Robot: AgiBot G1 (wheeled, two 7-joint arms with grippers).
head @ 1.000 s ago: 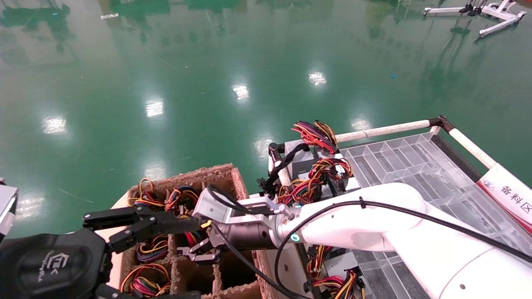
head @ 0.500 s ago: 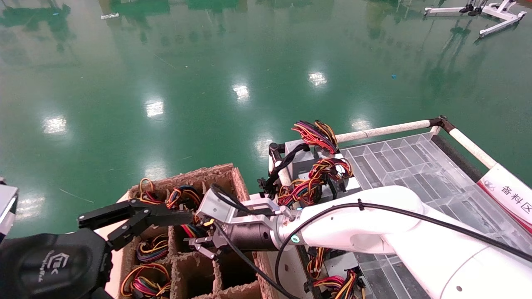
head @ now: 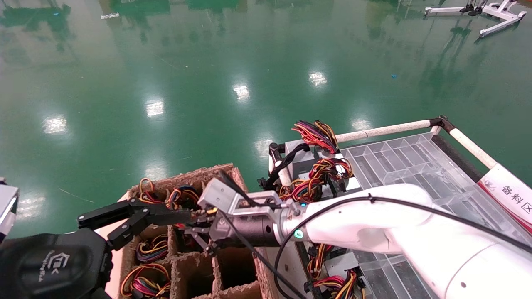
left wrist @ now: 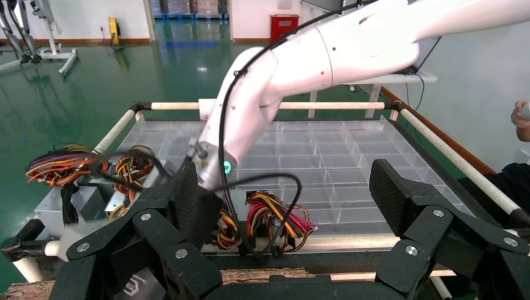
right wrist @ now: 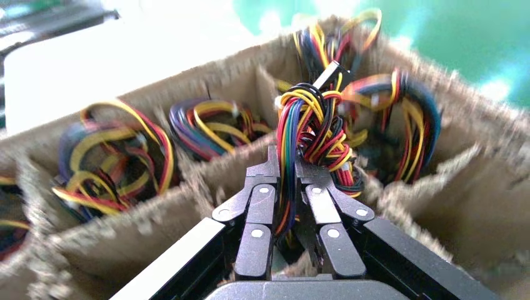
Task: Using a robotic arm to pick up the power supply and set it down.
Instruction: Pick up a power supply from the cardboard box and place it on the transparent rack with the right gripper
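While we look down from the head camera, these are the things we see, largest first.

Floor: a glossy green floor [head: 166, 83] fills the far part of the view.

Tray: a clear plastic divided tray [head: 399, 162] inside a white-railed frame lies on our right; several grey boxes with yellow-orange wire bundles [head: 320, 166] sit along its left edge.

Right arm: the white-forearmed robotic arm [head: 374, 224] with a green light and a loose black cable reaches leftward from over the tray to the brown box.

Box: a brown fibreboard box split into compartments [head: 187, 249] stands just left of the tray; some cells hold coiled wires, and two cells under the arm look bare.

Left pincer: our black scissor-link left pincer [head: 137, 216] hangs over the box's left edge, its fingers spread wide apart and gripping nothing.

Right pincer: our black right pincer [right wrist: 287, 172] is clenched on the wire bundle; the wrist view shows both fingertips pressed against the strands.

Power supply: we see only its multicoloured wire bundle [right wrist: 309, 134], red, yellow, blue and black, rising out of a cell in the box's second row from the far end; the grey body below is hidden, so we cannot tell whether it has left the cell.
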